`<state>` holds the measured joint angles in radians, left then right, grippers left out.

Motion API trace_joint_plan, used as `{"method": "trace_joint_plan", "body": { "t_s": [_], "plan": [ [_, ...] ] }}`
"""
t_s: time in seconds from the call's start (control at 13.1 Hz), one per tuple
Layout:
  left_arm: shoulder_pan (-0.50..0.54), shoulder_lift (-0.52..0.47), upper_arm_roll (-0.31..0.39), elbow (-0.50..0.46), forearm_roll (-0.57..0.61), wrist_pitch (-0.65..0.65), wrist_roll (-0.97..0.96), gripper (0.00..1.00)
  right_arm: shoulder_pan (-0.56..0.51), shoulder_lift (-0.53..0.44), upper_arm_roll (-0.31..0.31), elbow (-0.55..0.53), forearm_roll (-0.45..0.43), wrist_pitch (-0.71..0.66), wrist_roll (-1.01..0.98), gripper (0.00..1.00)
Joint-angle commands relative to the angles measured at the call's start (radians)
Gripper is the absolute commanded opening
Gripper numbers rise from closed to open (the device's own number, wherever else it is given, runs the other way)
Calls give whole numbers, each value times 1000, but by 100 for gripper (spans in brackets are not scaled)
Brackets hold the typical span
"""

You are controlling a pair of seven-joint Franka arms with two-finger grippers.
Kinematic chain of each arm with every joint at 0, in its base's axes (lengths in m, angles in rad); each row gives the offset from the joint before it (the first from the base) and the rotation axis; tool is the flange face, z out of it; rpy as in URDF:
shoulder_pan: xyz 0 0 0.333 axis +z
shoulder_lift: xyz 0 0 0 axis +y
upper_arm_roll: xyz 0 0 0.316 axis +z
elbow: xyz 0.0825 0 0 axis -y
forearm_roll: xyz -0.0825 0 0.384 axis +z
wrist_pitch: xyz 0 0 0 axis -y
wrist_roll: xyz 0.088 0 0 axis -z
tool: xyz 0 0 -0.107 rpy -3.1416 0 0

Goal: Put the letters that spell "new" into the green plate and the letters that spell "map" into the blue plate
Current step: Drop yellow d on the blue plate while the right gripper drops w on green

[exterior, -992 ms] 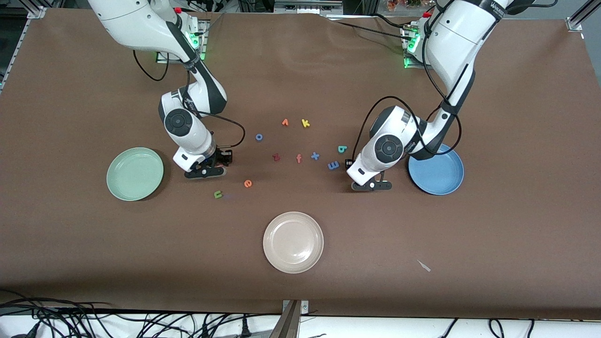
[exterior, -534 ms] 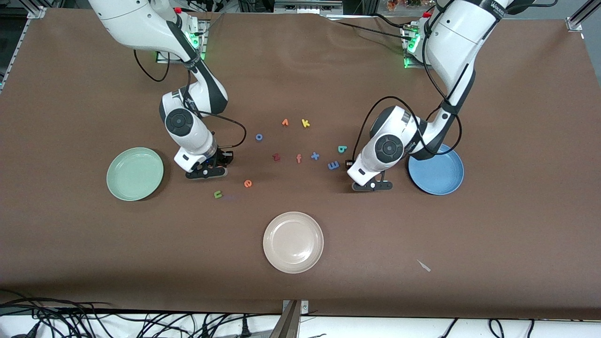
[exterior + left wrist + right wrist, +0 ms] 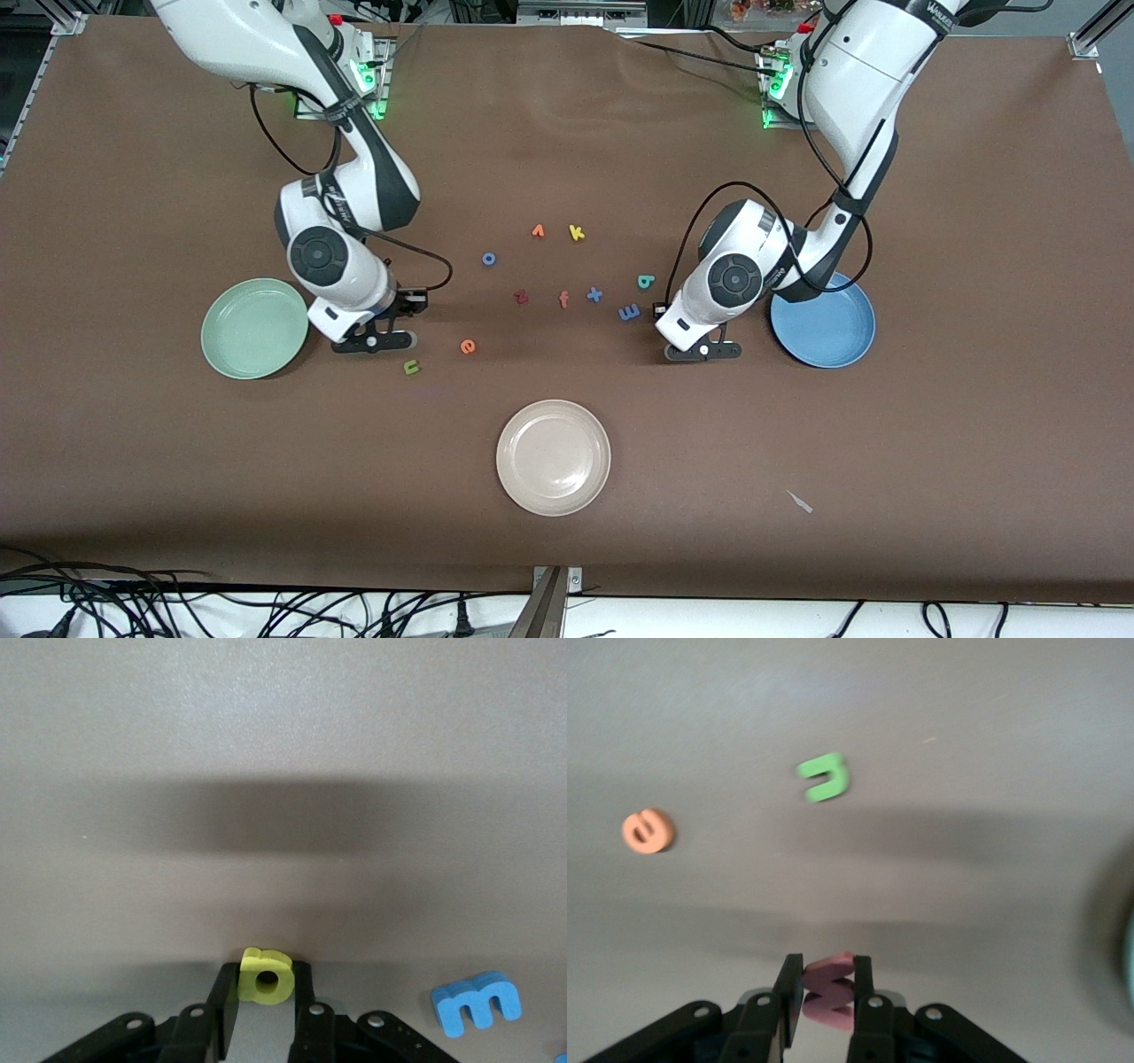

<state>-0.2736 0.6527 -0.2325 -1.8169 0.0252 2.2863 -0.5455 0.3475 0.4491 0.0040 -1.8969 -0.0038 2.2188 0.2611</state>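
Note:
My right gripper (image 3: 372, 341) hangs low over the table beside the green plate (image 3: 254, 328), shut on the pinkish-red w (image 3: 830, 989). The green n (image 3: 411, 366) and the orange e (image 3: 468, 346) lie on the table close by. My left gripper (image 3: 702, 351) is down at the table next to the blue plate (image 3: 824, 323), shut on the yellow a (image 3: 264, 976). Beside it lies the blue m (image 3: 629, 312), and the teal p (image 3: 646, 282) is a little farther from the front camera. Both plates hold nothing.
A cream-white plate (image 3: 553, 457) sits nearer the front camera, mid-table. Other letters lie in the middle: yellow k (image 3: 577, 232), an orange one (image 3: 538, 231), blue o (image 3: 488, 259), dark red z (image 3: 521, 297), salmon f (image 3: 563, 299), blue plus (image 3: 594, 294).
My right gripper has moved toward the green plate with the w in it. My left gripper has closed on the yellow a without shifting place.

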Motion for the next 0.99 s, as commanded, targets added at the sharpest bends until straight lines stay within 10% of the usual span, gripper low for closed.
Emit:
{"method": "trace_joint_plan", "body": {
  "t_s": [0.0, 0.38, 0.84, 0.92],
  "plan": [
    [25, -91, -1, 23, 21, -184, 21, 17, -10, -39, -85, -8, 21, -54, -124, 9],
    [183, -211, -1, 37, 9, -427, 286, 17, -15, -32, -223, -11, 21, -88, -236, 9],
    [417, -167, 2, 13, 85, -464, 571, 17, -87, 43, -231, 1, 19, -12, -237, 12],
    [431, -142, 2, 16, 111, -455, 572, 18, -93, 54, -231, 1, 19, 13, -237, 25]
  ]
}}
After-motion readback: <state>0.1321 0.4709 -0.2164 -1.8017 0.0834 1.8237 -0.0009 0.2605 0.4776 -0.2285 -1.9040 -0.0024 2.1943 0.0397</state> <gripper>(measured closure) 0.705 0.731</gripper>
